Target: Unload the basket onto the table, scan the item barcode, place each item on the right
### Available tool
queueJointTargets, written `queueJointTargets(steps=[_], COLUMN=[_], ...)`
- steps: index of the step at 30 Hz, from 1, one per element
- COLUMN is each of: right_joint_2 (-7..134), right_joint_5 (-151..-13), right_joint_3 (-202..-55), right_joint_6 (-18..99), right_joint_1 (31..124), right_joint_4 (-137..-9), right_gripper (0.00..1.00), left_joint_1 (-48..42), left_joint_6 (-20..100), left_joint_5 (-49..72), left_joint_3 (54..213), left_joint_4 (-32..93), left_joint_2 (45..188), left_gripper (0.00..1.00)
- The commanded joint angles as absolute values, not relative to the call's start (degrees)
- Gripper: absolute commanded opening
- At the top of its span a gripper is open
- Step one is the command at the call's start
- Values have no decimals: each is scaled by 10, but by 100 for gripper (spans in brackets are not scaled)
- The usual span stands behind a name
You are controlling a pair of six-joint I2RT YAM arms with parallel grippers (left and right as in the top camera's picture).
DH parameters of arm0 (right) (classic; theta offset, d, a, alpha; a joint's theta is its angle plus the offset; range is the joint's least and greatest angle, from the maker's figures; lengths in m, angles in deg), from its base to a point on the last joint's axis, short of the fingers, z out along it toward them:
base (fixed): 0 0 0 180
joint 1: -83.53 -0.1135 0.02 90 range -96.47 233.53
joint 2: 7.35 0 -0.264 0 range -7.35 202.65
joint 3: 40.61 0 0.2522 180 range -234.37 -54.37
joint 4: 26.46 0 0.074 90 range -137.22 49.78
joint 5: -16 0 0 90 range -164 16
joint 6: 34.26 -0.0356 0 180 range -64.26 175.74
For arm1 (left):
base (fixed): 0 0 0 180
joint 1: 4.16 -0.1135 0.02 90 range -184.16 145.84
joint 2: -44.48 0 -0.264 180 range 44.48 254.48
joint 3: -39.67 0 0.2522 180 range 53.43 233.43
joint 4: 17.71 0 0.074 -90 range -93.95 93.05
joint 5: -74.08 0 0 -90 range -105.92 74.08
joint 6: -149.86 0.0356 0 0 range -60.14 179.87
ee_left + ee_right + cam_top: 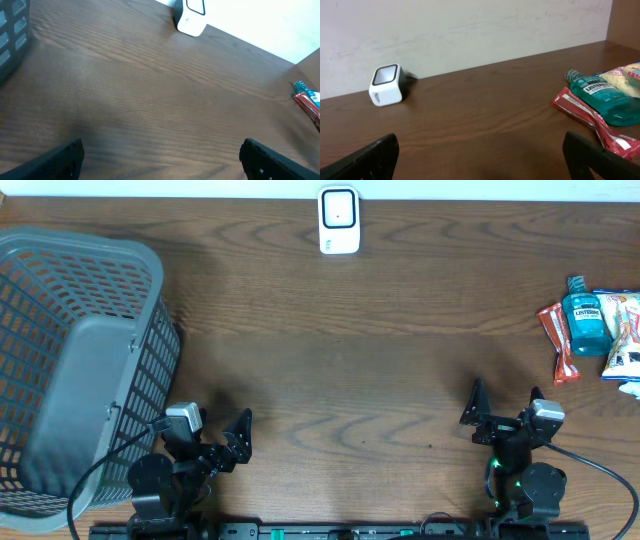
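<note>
My jaws stand wide open and empty on both the left gripper [160, 167] and the right gripper [481, 162], on the near side of the white scanner [339, 220]. Well right of the scanner lies a teal bottle [605, 97] labelled Listerine, touching a red packet [585, 117]. A grey basket [70, 360] sits to the scanner's left.

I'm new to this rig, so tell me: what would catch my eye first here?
A big grey plastic basket sits on the table's left side. A white barcode scanner stands at the far edge, centre, and a teal Listerine bottle lies among snack packets at the right edge.
</note>
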State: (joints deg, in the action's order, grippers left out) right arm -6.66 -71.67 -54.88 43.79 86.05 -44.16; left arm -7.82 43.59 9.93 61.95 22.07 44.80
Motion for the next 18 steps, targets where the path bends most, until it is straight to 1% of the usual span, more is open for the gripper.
queueJointTargets(steps=[1, 10, 12, 16, 18], right_joint_2=[-70, -70, -70, -70, -70], right_joint_5=[-714, -714, -714, -714, -714], right_joint_3=[-547, -547, -547, -547, -547], right_joint_6=[442, 442, 442, 442, 442], right_joint_1=[857, 857, 857, 857, 857], right_joint_4=[-442, -442, -442, -442, -442], right_gripper=[99, 99, 99, 99, 99], left_joint_1=[-81, -72, -51, -15, -9], left_joint_6=[441, 441, 443, 448, 448], left_joint_5=[104, 105, 99, 42, 22], left_joint_3=[611, 611, 611, 611, 611], left_joint_4=[232, 229, 206, 141, 129], left_joint_2=[447, 447, 446, 446, 446], left_gripper=[98, 98, 98, 98, 98])
